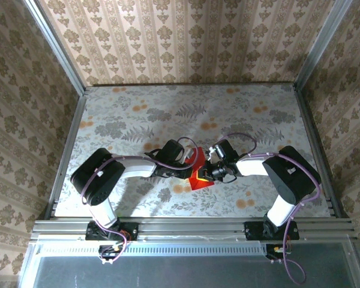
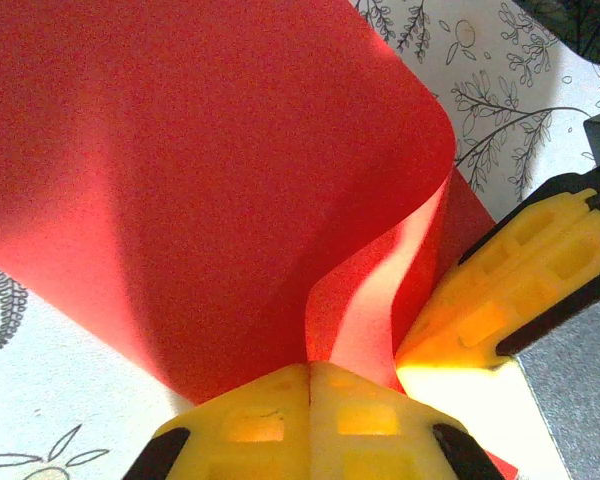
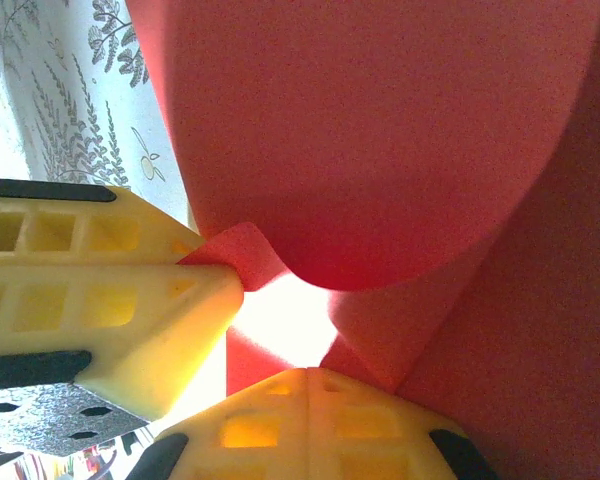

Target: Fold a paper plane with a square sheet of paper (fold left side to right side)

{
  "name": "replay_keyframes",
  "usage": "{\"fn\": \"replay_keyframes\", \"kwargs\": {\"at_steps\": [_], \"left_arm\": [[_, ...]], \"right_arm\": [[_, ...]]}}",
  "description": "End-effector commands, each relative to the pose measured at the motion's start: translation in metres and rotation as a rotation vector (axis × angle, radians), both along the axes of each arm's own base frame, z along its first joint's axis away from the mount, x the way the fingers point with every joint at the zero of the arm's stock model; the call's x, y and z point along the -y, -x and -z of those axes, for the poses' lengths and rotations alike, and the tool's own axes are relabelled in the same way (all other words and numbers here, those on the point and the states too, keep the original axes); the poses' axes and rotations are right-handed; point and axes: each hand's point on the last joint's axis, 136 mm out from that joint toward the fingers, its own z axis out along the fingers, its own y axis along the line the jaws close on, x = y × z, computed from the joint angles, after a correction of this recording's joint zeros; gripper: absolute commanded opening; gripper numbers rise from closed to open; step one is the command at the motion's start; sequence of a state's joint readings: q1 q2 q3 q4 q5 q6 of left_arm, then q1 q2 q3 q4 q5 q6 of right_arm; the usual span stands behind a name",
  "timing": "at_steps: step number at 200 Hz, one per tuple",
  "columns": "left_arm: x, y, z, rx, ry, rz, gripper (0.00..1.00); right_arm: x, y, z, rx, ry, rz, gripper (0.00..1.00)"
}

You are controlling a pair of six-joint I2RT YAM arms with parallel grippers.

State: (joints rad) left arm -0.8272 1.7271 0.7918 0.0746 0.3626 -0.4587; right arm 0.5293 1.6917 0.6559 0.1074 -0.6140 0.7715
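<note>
Your left fingers (image 2: pixel 270 400) are closed tight on the square sheet of paper (image 1: pixel 199 175), and your right fingers (image 3: pixel 270 400) are closed tight on it as well, just beside them. In the right wrist view a red corner sits pinched between the tips of the left fingers. The sheet is in the middle of the table (image 1: pixel 138 114), a little toward the near edge, between the two wrists. It is not flat. It rises from both grips and bends over in a big soft curve, with no crease in it yet. Whether the lower layer rests fully on the table I cannot tell.

I judge that the fold from left to right is half made, and the hard part is the landing. Move both arms as one, because thin paper tears or slips if one grip pulls away from the other. Carry the held edge across until it lies exactly over the opposite edge, corner on corner. Only then go down. Lower slowly so that the curve flattens by itself toward the fold line and does not buckle to one side. Do not let go before the edges match. When they lie together, press along the bend to make the crease sharp.
</note>
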Motion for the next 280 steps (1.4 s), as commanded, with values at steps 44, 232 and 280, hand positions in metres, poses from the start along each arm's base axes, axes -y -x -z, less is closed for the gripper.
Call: {"fn": "replay_keyframes", "kwargs": {"at_steps": [44,232,280], "left_arm": [[-0.002,0.001,-0.016,0.019,0.007,0.009,0.1],[0.0,0.048,-0.048,-0.191,0.204,-0.069,0.0],[0.01,0.049,-0.032,-0.22,0.191,-0.067,0.0]], "right_arm": [[0.013,0.017,0.024,-0.071,0.093,-0.014,0.0],[0.013,0.022,0.045,-0.095,0.125,0.138,0.0],[0.011,0.026,0.044,-0.093,0.131,0.121,0.0]]}}
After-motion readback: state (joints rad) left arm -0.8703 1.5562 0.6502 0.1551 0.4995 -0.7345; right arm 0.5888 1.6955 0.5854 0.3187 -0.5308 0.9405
